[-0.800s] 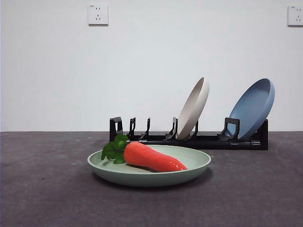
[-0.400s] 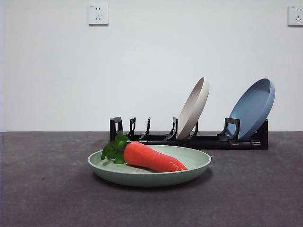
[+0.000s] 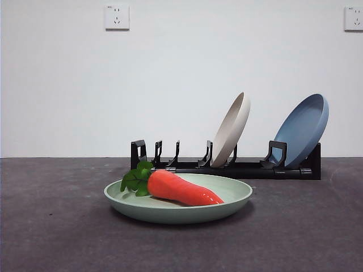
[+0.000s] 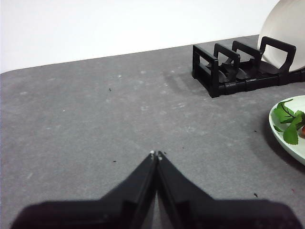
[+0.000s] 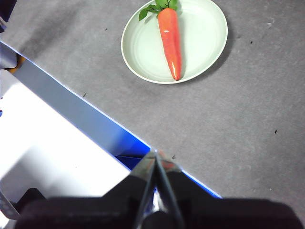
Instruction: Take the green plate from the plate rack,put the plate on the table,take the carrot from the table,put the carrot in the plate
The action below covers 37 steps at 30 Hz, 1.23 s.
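While the carrot (image 3: pixel 180 188) has lain unmoved in the green plate (image 3: pixel 227 208) this past second, left gripper (image 4: pixel 156 154) and right gripper (image 5: pixel 155 153) hang clenched and empty, so the task looks complete

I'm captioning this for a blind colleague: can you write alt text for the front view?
A carrot lies in a green plate on a dark grey table, its leafy top toward the picture's left. Behind stands a black plate rack holding a tilted cream-beige plate and a blue plate; no gripper shows.
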Each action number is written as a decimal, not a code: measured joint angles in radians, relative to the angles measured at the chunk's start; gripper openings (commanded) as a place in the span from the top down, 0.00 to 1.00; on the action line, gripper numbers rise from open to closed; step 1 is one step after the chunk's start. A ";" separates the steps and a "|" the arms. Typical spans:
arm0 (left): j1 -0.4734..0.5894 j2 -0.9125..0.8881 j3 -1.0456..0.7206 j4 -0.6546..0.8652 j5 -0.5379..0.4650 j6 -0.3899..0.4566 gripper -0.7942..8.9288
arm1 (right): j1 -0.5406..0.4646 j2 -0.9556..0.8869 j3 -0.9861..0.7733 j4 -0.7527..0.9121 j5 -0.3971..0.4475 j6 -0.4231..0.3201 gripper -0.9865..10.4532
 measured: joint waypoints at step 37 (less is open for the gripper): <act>0.000 0.000 0.000 0.000 0.000 -0.006 0.92 | -0.640 -0.538 -0.689 0.844 -0.025 -0.089 0.91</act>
